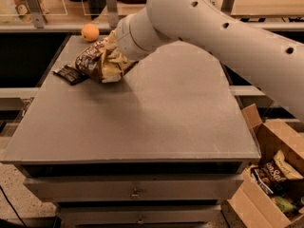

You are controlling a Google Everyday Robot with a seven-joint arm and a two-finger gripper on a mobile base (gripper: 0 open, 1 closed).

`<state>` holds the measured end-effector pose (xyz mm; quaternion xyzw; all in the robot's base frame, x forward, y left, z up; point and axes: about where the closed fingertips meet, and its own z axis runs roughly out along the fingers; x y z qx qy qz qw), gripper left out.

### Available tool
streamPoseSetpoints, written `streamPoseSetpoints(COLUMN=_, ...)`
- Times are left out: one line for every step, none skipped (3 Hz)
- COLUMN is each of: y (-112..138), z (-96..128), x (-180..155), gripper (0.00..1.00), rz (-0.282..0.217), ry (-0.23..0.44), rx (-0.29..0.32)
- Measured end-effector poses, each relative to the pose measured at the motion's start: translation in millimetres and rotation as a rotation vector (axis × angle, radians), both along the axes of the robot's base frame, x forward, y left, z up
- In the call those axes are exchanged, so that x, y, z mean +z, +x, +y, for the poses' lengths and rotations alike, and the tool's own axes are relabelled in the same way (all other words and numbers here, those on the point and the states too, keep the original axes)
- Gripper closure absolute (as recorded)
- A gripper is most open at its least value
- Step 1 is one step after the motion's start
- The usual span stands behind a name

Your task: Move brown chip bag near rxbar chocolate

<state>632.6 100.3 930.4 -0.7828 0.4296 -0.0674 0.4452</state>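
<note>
The brown chip bag is a crinkly bag with cream edges and a dark brown panel. It sits at the back left of the grey table, its left end right beside the rxbar chocolate, a small flat dark bar. My gripper is at the bag's right end, at the tip of the big white arm that reaches in from the upper right. The arm's wrist and the bag hide the gripper's tip.
An orange fruit lies at the table's back left edge, just behind the bag. A cardboard box with snack bags stands on the floor at the right. Drawers run below the table front. A counter with clear stands runs behind.
</note>
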Motion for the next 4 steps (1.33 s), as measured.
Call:
streamPoseSetpoints(y=-3.6, z=5.5, x=-3.8, gripper=0.38, rz=0.005, ry=-0.043, rx=0.016)
streamPoseSetpoints(y=-4.1, z=6.7, x=-4.3, gripper=0.14, rz=0.006, ry=-0.042, rx=0.018)
streamPoseSetpoints(y=-4.8, z=8.1, x=-4.9, gripper=0.0, rz=0.006, ry=-0.043, rx=0.021)
streamPoseSetpoints(y=-4.8, z=8.2, x=-4.9, gripper=0.0, rz=0.006, ry=-0.043, rx=0.021)
